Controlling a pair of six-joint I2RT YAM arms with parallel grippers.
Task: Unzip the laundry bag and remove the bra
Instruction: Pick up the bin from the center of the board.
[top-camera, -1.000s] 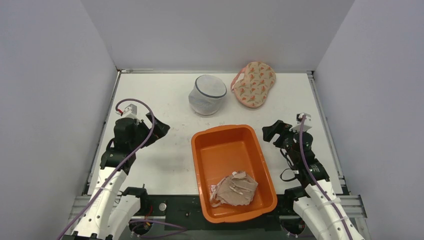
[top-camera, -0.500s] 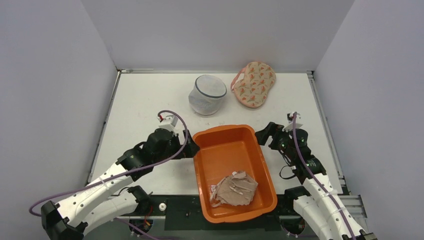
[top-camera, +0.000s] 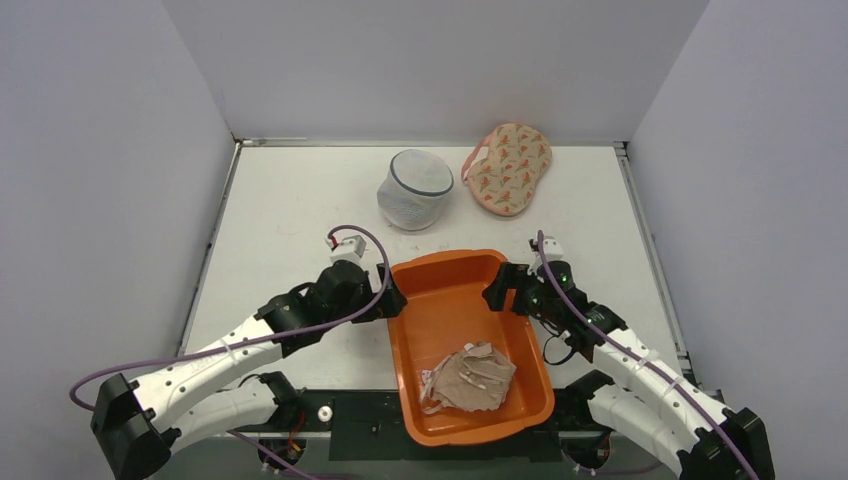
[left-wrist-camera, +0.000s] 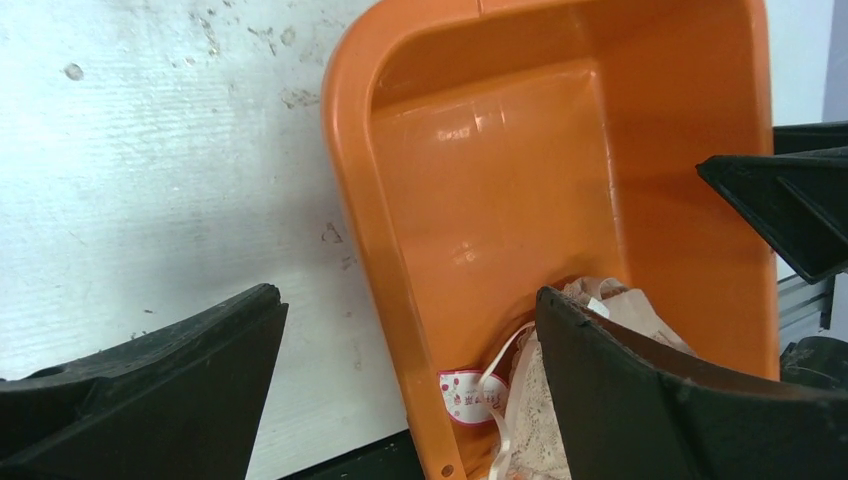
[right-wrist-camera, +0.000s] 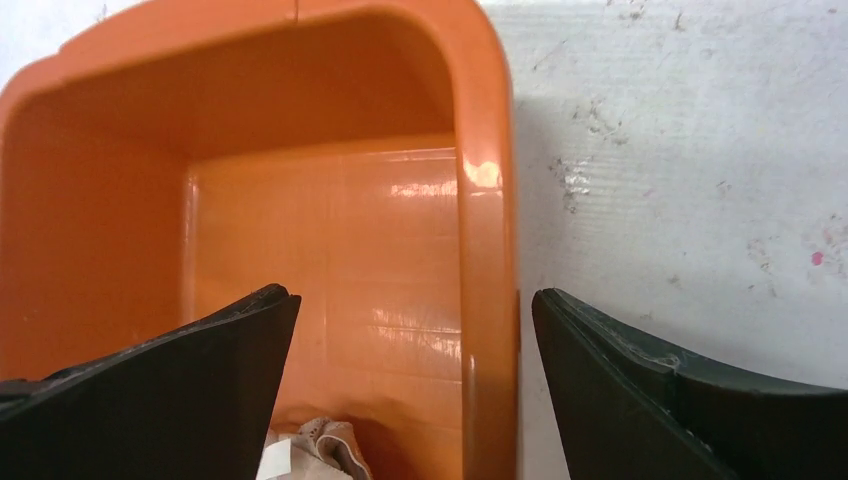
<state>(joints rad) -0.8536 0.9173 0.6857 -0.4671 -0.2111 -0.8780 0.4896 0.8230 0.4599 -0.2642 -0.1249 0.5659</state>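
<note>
Two arms reach in from the near edge of the white surface (top-camera: 290, 200). The left claw (top-camera: 388, 300) is wide open and grips nothing. It straddles the left rim of the orange tub (top-camera: 445, 258), with one finger (left-wrist-camera: 150, 400) over the surface and the other over the tub's inside.

The laundry bag (top-camera: 414, 190) stands behind the tub, well apart from both claws. It is a white mesh drum with a dark band around its top edge.

The bra (top-camera: 470, 377) lies crumpled at the near end of the tub. It is beige lace with pale straps and a small white label (left-wrist-camera: 462, 394).

A peach patterned fabric piece (top-camera: 508, 168) lies at the far edge, just right of the bag.

The right claw (top-camera: 503, 290) is also wide open and empty, and straddles the tub's right rim.
</note>
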